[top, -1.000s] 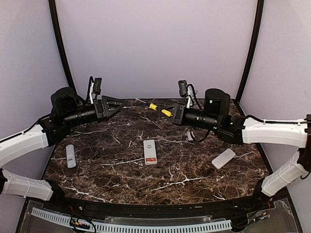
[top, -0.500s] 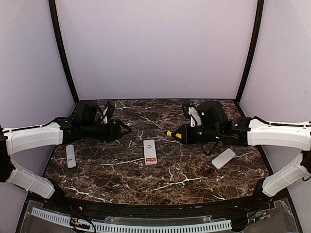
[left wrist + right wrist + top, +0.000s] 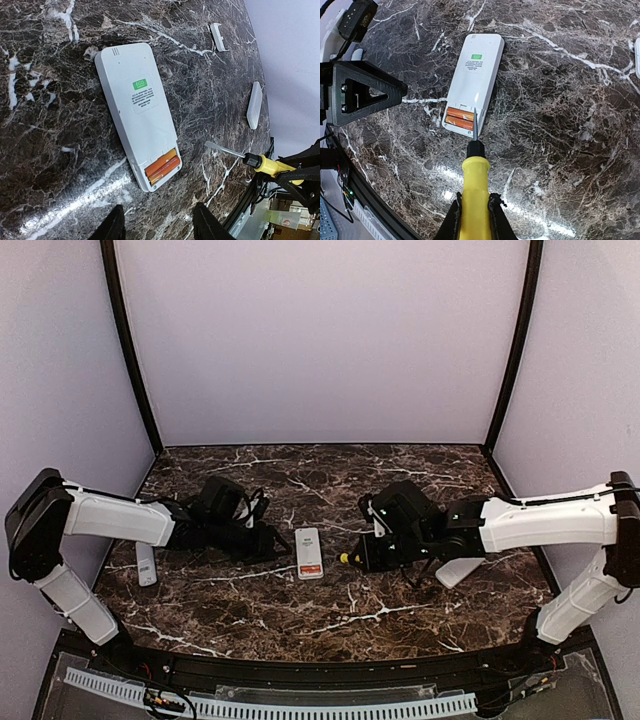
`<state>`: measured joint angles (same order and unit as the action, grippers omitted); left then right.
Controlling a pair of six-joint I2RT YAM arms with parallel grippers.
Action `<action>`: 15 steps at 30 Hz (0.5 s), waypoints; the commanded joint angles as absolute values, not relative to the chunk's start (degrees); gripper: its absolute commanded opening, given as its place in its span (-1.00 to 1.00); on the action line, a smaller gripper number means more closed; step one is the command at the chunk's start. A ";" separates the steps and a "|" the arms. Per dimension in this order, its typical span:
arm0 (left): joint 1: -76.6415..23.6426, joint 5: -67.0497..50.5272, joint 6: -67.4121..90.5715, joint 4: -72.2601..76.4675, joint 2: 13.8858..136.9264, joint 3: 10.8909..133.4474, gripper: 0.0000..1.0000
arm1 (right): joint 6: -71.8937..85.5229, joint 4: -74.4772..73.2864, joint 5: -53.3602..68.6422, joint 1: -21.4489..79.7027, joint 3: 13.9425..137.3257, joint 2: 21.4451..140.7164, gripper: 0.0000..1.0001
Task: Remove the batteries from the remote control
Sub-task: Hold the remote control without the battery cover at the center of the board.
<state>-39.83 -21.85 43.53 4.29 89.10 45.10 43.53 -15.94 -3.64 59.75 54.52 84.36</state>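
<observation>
Left wrist view showed the white remote control (image 3: 136, 112) lying back-up on the dark marble table (image 3: 45, 165), between the two arms, its battery bay uncovered at the near end. Two orange-red batteries (image 3: 163, 167) sat side by side in that bay. A green label (image 3: 140, 84) on the remote's back read "ECO"; the print below was too fine to read. The left gripper (image 3: 157, 226) hung just left of the remote, fingers spread and holding nothing. The right gripper (image 3: 474, 220) pinched the yellow handle of a screwdriver (image 3: 474, 175), whose blade tip hung in the air to the right of the remote.
</observation>
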 commanded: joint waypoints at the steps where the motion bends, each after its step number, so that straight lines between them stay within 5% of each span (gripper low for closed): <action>1: -40.56 -22.48 43.96 7.68 91.00 45.91 -0.12 | 45.30 -16.36 -4.91 60.78 56.62 85.84 -1.00; 15: -40.87 -20.79 42.62 7.48 97.43 49.88 -0.27 | 44.54 -17.64 -4.66 61.42 58.25 88.38 -1.00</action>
